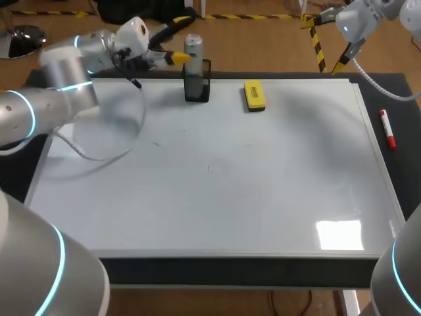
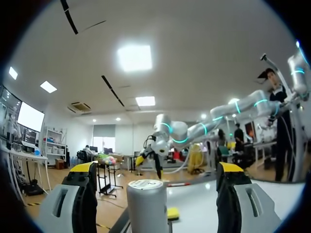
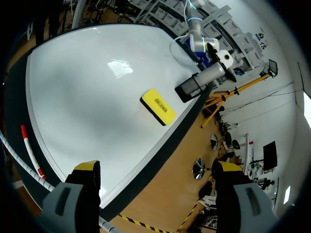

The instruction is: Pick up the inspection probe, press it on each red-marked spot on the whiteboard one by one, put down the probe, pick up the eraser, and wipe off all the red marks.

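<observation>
The inspection probe [image 1: 193, 47], a silver cylinder, stands upright in a black holder [image 1: 197, 84] at the whiteboard's [image 1: 217, 197] far edge. My left gripper [image 1: 176, 52] is level with the probe's top, just to its left. In the left wrist view the probe's cap [image 2: 146, 204] rises between the open fingers [image 2: 80, 194], with space on both sides. The yellow eraser [image 1: 254, 95] lies flat, right of the holder. My right gripper [image 1: 327, 43] hangs open and empty above the far right corner, looking down on the eraser [image 3: 158, 106] and probe [image 3: 201, 80]. A few faint small marks [image 1: 209, 168] dot the board's middle.
A red marker [image 1: 388, 130] lies on the dark table strip just off the whiteboard's right edge; it also shows in the right wrist view [image 3: 30, 151]. A loose cable [image 1: 99, 155] from my left arm loops over the board's left part.
</observation>
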Tool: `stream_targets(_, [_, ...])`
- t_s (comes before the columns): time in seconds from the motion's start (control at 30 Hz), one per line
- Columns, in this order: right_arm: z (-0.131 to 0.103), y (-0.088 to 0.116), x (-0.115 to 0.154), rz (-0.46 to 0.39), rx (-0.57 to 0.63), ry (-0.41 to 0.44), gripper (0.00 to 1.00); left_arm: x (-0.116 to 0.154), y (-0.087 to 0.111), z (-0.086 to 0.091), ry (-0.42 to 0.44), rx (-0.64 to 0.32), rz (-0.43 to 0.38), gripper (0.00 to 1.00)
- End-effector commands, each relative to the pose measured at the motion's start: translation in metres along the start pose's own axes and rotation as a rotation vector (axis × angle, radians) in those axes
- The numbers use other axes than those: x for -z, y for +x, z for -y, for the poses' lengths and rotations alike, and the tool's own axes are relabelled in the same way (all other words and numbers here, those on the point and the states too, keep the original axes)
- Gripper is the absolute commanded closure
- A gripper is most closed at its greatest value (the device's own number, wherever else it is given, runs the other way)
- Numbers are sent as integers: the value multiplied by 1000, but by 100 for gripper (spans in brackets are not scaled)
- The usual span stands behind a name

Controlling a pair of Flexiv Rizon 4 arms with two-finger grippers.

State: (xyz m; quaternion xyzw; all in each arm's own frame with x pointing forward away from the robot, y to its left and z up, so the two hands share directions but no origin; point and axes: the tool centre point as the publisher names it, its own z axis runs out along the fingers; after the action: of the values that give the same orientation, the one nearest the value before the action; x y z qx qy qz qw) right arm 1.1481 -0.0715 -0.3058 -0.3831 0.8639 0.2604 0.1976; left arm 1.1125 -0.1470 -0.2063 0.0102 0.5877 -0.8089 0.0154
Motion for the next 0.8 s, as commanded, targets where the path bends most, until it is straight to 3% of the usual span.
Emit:
stream_targets(0.03, [1, -1, 1, -6, 2, 0, 0, 3, 14, 14, -205, 0, 96, 0])
stream_targets(0.3, [1, -1, 1, -6, 2, 0, 0, 9, 21, 22, -266, 20, 142, 0])
stream_targets(0.5, [1, -1, 1, -6, 2, 0, 0, 17, 27, 26, -361, 35, 215, 0])
stream_targets(0.8, [1, -1, 1, -6, 2, 0, 0, 27, 39, 31, -413, 52, 265, 0])
